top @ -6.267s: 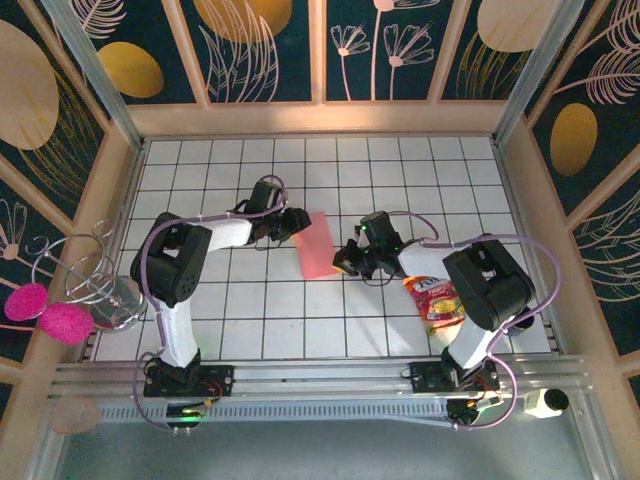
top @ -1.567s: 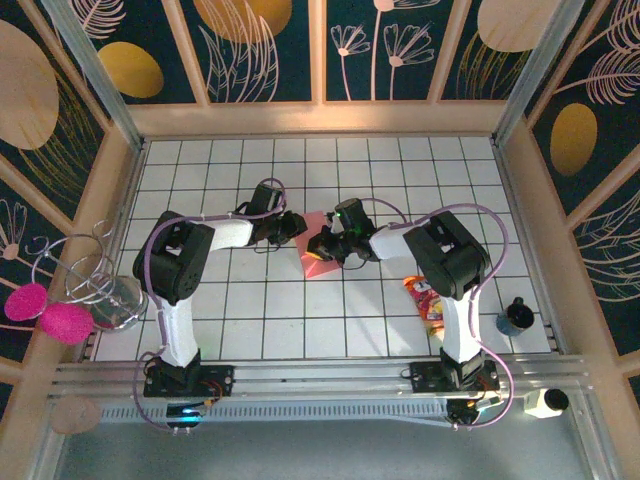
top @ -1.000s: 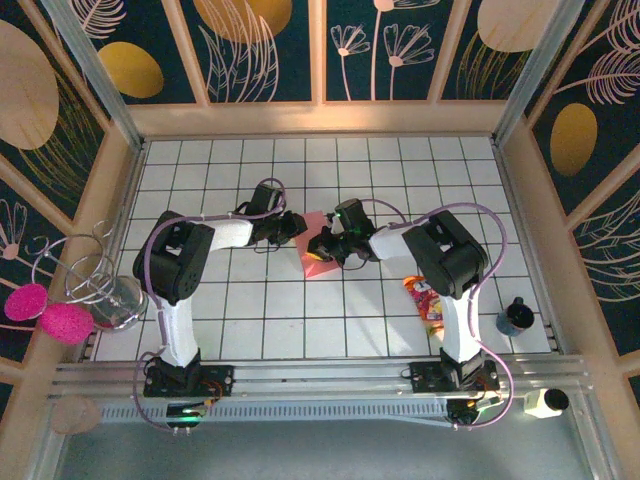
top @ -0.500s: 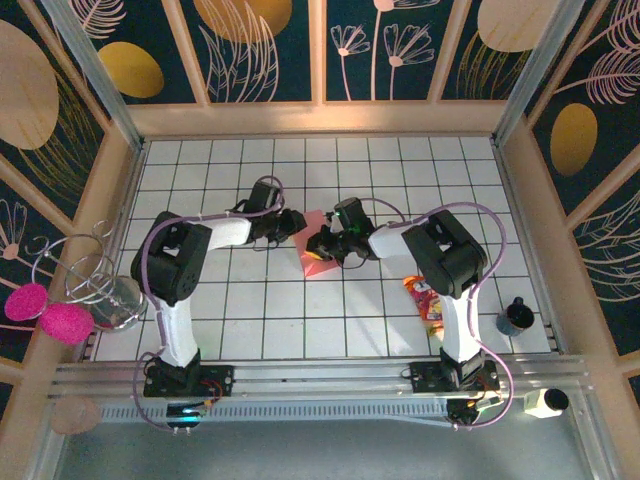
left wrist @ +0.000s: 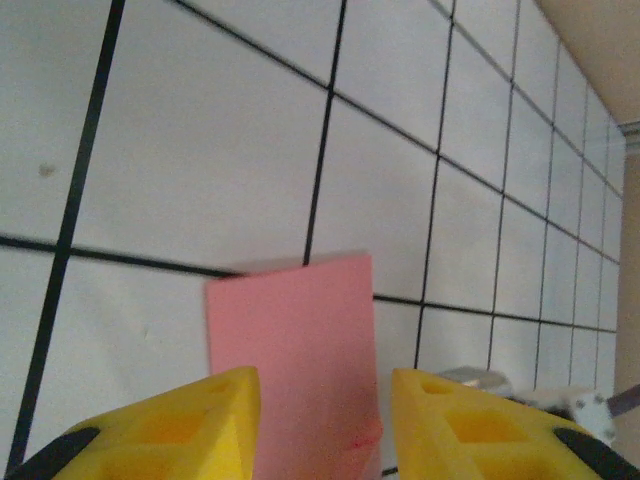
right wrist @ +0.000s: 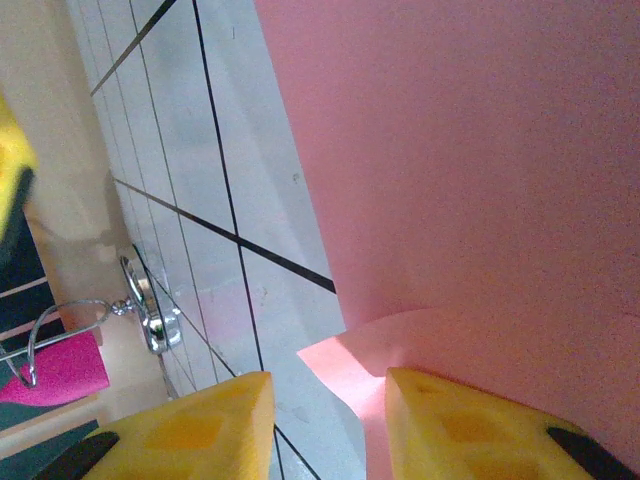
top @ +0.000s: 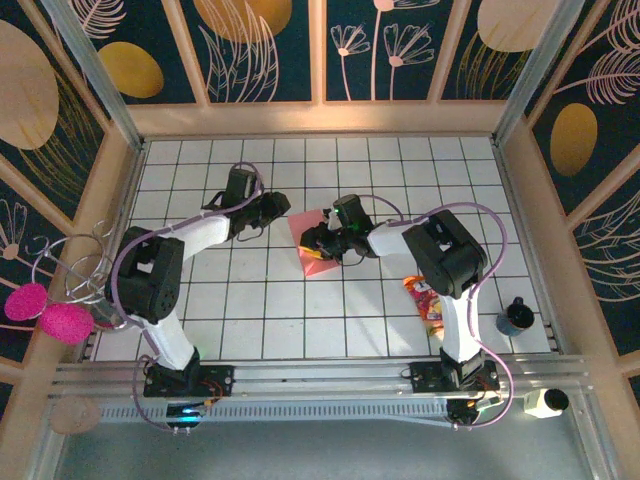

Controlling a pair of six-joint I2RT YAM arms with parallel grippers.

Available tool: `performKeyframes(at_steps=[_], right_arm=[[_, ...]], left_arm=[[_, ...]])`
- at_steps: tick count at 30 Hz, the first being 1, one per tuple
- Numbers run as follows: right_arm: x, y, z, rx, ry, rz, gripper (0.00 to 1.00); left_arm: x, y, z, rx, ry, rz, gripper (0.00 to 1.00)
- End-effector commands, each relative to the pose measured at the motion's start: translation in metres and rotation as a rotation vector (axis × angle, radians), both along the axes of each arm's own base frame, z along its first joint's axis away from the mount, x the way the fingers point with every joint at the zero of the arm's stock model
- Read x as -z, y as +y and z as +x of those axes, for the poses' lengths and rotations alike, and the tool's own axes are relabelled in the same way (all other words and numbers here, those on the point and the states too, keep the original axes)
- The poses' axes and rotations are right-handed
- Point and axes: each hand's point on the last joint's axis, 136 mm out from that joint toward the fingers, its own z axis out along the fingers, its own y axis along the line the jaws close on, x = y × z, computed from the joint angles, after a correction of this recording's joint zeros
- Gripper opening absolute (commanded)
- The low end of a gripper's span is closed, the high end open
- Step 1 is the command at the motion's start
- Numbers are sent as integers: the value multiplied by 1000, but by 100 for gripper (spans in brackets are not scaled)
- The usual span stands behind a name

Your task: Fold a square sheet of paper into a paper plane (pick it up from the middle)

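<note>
i saw: left gripper [left wrist: 322, 400] jaws apart, just left of square sheet of paper [left wrist: 290, 340] | right gripper [right wrist: 330, 400] jaws apart over it

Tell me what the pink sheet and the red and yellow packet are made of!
The pink sheet looks like thin matte paper: it has an even colour and no shine, and one edge is lifting and curling. The red and yellow packet is probably glossy plastic or foil wrap, because it has printed colours with pale, shiny-looking patches. It is too small to be sure, though.
</note>
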Motion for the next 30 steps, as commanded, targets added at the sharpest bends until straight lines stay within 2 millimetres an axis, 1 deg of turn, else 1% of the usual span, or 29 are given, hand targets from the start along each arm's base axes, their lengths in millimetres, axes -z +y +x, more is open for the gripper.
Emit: performKeyframes(at_steps=[1, 2, 3, 4, 7, 10, 12, 16, 20, 26, 30], right_arm=[[26, -13, -6, 20, 52, -83, 35], [27, -14, -6, 21, 54, -85, 35], [28, -14, -7, 22, 57, -89, 34], [28, -15, -6, 25, 57, -90, 31], [31, -18, -7, 28, 65, -105, 19], [35, -21, -9, 30, 75, -130, 8], [38, -22, -10, 28, 80, -140, 0], [42, -23, -11, 28, 93, -147, 0], [41, -22, -10, 30, 92, -147, 0], [41, -22, -10, 30, 92, -147, 0], [42, -22, -10, 29, 95, -147, 0]], left_arm=[[5, -1, -18, 26, 29, -9, 37], [2, -3, -19, 31, 25, -18, 35], [10, -3, -28, 40, 45, -15, 33], [12, -6, -31, 46, 53, -15, 31], [19, -14, -42, 69, 74, -13, 24], [23, -26, -52, 103, 82, -4, 19], [29, -32, -57, 117, 97, 6, 13], [37, -43, -64, 148, 115, 11, 6], [43, -48, -68, 167, 130, 16, 0], [58, -49, -75, 180, 169, 40, 0], [63, -51, -77, 190, 181, 50, 0]])
